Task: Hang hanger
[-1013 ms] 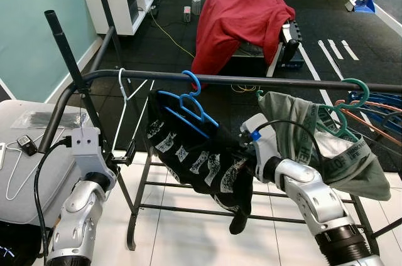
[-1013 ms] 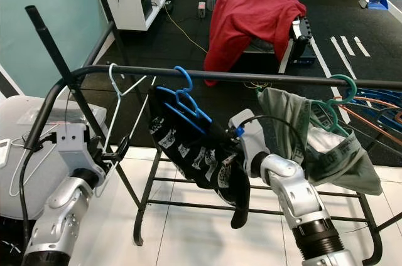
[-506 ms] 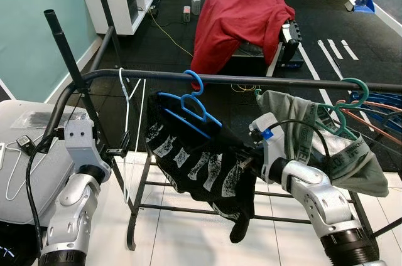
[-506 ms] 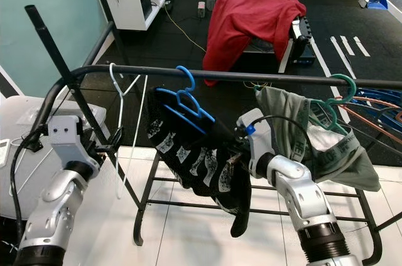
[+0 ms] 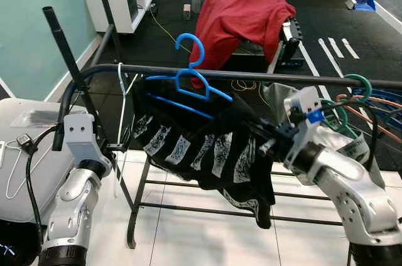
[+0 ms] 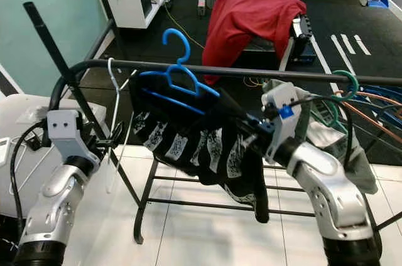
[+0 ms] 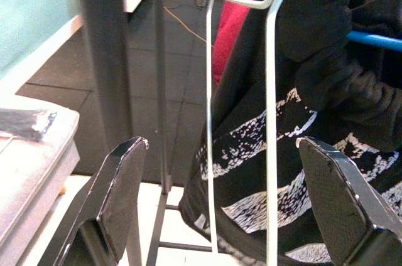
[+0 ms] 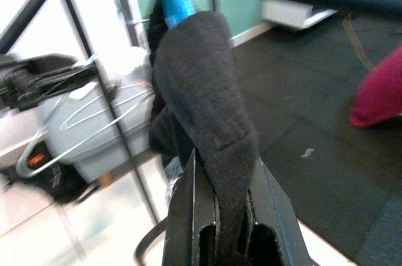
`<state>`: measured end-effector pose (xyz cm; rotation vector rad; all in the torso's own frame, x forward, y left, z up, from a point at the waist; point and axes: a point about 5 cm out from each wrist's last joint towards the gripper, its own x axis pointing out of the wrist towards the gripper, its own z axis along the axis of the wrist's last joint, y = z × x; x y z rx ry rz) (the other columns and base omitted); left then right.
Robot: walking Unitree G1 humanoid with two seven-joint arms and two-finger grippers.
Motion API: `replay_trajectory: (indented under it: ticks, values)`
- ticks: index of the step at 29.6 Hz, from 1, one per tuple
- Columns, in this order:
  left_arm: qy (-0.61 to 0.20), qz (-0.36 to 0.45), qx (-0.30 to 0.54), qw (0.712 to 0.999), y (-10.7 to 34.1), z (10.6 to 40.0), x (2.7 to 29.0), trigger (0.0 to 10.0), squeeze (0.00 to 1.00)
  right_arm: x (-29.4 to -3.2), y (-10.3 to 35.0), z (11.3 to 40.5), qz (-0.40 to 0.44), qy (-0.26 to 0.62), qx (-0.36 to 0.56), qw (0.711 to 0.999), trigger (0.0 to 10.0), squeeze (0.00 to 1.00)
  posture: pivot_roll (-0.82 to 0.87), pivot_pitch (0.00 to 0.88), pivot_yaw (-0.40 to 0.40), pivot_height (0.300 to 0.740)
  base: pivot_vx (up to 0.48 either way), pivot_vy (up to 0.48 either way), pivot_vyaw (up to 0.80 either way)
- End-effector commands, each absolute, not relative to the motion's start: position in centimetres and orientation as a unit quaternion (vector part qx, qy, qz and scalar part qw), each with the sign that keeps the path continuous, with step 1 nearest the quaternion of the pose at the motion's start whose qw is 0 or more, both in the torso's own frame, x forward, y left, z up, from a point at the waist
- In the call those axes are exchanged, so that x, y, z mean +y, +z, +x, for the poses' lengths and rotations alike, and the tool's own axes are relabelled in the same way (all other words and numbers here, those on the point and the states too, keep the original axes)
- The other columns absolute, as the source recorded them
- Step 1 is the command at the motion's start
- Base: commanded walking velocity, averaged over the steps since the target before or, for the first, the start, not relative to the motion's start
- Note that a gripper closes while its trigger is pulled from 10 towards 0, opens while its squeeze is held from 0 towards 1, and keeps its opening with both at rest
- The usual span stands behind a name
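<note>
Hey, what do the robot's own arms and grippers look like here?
Both arms are silver metal with black ribbed bands near the base and black cables. The left arm carries a grey box with two dark holes. The right arm carries a white block with a blue tab. The fingers are long and black.

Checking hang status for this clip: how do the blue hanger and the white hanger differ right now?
The blue hanger carries a black patterned garment; the white hanger is bare. The blue hanger's hook stands above the rail, not hooked on it, while the white hanger's hook sits over the rail. The right gripper is shut on the blue hanger's garment; the left gripper is open around the white hanger's wires. Both are at the same rail.
</note>
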<state>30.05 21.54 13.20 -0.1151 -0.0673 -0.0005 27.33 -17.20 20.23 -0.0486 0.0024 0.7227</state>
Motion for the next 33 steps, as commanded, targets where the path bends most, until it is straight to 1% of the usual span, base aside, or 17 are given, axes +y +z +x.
replay_trajectory:
  ticks: [1,5,9,10,13,15,18,19,21,24,25,26,27,28,29,30,33]
  values:
    - [0.000,-0.057,-0.026,0.998,13.0,29.9,21.7,10.0,0.00,-17.1,21.0,27.0,-0.024,0.362,-0.018,0.932,0.0,0.00,-0.11,0.123,-0.002,0.740,0.000,0.000,0.00]
    - [-0.002,-0.056,-0.022,0.998,13.0,29.7,21.9,10.0,0.00,-17.8,18.7,23.9,-0.003,0.399,0.047,0.916,0.0,0.00,-0.12,0.127,0.004,0.740,0.000,0.000,0.00]
    - [-0.004,-0.056,-0.021,0.998,13.0,29.8,21.9,10.0,0.00,-17.9,18.6,23.4,0.007,0.405,0.056,0.913,0.0,0.00,-0.12,0.126,0.006,0.740,0.000,0.000,0.00]
    - [-0.010,-0.054,-0.024,0.998,13.2,30.0,22.0,10.0,0.00,-18.1,18.4,22.4,0.028,0.429,0.066,0.900,0.0,0.00,-0.12,0.125,0.008,0.740,0.000,0.000,0.00]
    - [-0.011,-0.051,-0.032,0.998,13.8,30.4,22.5,10.0,0.00,-18.2,19.5,21.8,0.068,0.449,0.045,0.890,0.0,0.00,-0.13,0.118,0.014,0.740,0.000,0.000,0.00]
    - [-0.011,-0.051,-0.032,0.998,13.8,30.4,22.5,10.0,0.00,-18.2,19.5,21.8,0.068,0.449,0.045,0.890,0.0,0.00,-0.13,0.118,0.014,0.740,0.000,0.000,0.00]
    - [-0.011,-0.050,-0.039,0.998,14.3,30.5,23.0,10.0,0.00,-18.3,20.1,21.4,0.080,0.465,0.036,0.881,0.0,0.00,-0.13,0.114,0.017,0.740,0.000,0.000,0.00]
    - [-0.013,-0.053,-0.046,0.997,14.7,30.6,23.3,10.0,0.00,-18.4,20.2,20.8,0.080,0.483,0.041,0.871,0.0,0.00,-0.13,0.114,0.017,0.740,0.000,0.000,0.00]
    - [-0.013,-0.053,-0.046,0.997,14.7,30.6,23.3,10.0,0.00,-18.4,20.2,20.8,0.080,0.483,0.041,0.871,0.0,0.00,-0.13,0.114,0.017,0.740,0.000,0.000,0.00]
    - [-0.088,-0.089,-0.085,0.988,17.1,30.5,24.2,10.0,0.00,-18.6,19.7,18.2,0.066,0.554,0.099,0.824,0.0,0.00,-0.14,0.100,0.020,0.740,0.000,0.000,0.00]
    - [-0.088,-0.089,-0.085,0.988,17.1,30.5,24.2,10.0,0.00,-18.6,19.7,18.2,0.066,0.554,0.099,0.824,0.0,0.00,-0.14,0.100,0.020,0.740,0.000,0.000,0.00]
    - [-0.122,-0.095,-0.094,0.984,17.8,30.3,24.3,10.0,0.00,-18.7,19.7,17.8,0.065,0.565,0.111,0.815,0.0,0.00,-0.14,0.096,0.024,0.740,0.000,0.000,0.00]
    - [-0.122,-0.095,-0.094,0.984,17.8,30.3,24.3,10.0,0.00,-18.7,19.7,17.8,0.065,0.565,0.111,0.815,0.0,0.00,-0.14,0.096,0.024,0.740,0.000,0.000,0.00]
    - [-0.141,-0.097,-0.098,0.980,18.1,30.1,24.3,10.0,0.00,-18.8,19.7,17.6,0.066,0.569,0.116,0.811,0.0,0.00,-0.14,0.096,0.024,0.740,0.000,0.000,0.00]
    - [-0.185,-0.103,-0.111,0.971,19.2,29.6,24.7,10.0,0.00,-19.3,20.0,17.4,0.057,0.571,0.121,0.810,0.0,0.00,-0.14,0.091,0.029,0.740,0.000,0.000,0.00]
    - [-0.226,-0.109,-0.128,0.960,20.4,29.0,25.3,10.0,0.00,-20.0,20.5,17.3,0.046,0.568,0.124,0.812,0.0,0.00,-0.14,0.091,0.029,0.740,0.000,0.000,0.00]
    - [-0.259,-0.114,-0.143,0.948,21.5,28.4,25.7,10.0,0.00,-20.7,21.0,17.3,0.035,0.563,0.123,0.817,0.0,0.00,-0.14,0.092,0.038,0.740,0.000,0.000,0.00]
